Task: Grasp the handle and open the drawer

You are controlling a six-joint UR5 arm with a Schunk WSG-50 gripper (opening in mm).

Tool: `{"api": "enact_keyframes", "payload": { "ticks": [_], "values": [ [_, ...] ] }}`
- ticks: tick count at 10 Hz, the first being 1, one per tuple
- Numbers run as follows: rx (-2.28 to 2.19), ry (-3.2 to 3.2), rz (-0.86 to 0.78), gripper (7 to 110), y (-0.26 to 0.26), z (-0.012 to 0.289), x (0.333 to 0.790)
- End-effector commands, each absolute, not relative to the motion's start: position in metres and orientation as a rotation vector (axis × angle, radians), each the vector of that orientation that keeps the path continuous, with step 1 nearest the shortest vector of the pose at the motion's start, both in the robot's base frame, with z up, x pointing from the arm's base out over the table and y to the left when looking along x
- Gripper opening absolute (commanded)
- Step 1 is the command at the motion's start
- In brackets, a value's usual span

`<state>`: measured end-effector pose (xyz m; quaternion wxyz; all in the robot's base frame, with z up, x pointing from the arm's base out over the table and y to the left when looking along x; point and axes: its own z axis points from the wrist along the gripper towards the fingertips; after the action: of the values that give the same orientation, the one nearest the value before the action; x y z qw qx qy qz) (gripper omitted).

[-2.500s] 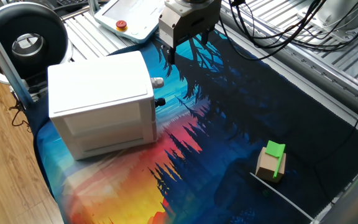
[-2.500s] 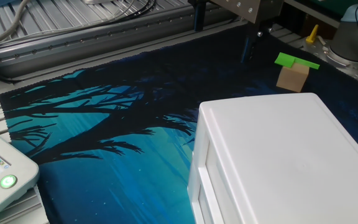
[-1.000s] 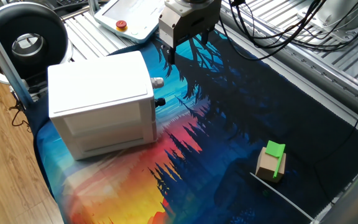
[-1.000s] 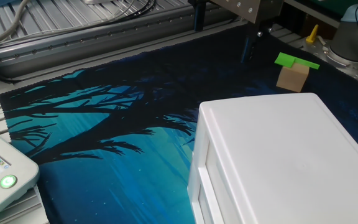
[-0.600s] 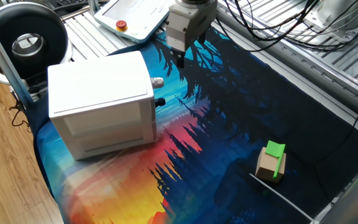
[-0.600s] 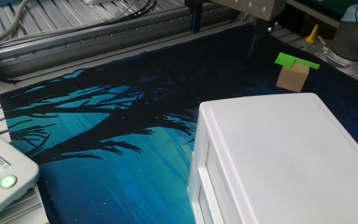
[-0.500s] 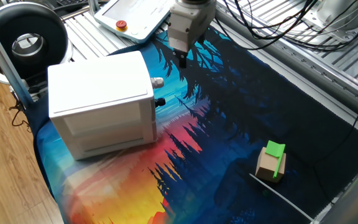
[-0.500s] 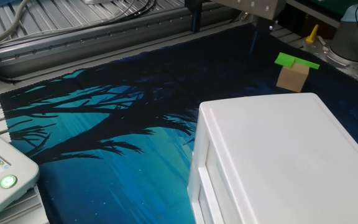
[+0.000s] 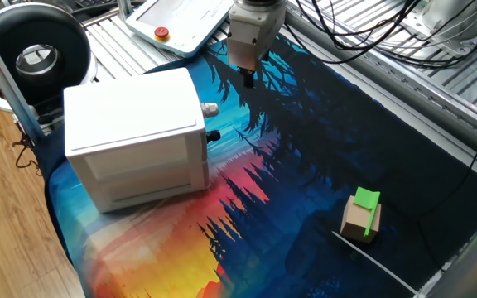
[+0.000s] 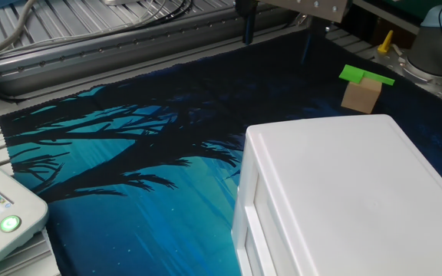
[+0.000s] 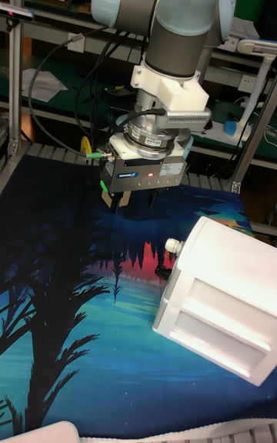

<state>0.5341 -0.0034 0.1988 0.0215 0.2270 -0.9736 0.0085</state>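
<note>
Tall fixed view, tool (image 11: 132,202) fingertips perhaps apart (mostly hidden)

Two high fixed views face across the cabinet (image 9: 135,136); tall view slanting down, nearer.

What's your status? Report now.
Gripper open, hovering short of the handle. Drawer shut, untouched. Path to handle unobstructed.

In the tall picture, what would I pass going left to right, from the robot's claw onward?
Gripper → black knob → silvery handle → white cabinet.
</note>
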Motion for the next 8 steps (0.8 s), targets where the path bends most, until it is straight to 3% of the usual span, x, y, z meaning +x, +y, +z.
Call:
{"api": "enact_keyframes", "payload": {
  "ticks": [1,8],
  "values": [
    [0.719,-3.018,0.013,7,-0.0014,0.1998,0.5345],
    [0.724,-3.017,0.018,7,-0.0020,0.1997,0.5348]
  ]
}}
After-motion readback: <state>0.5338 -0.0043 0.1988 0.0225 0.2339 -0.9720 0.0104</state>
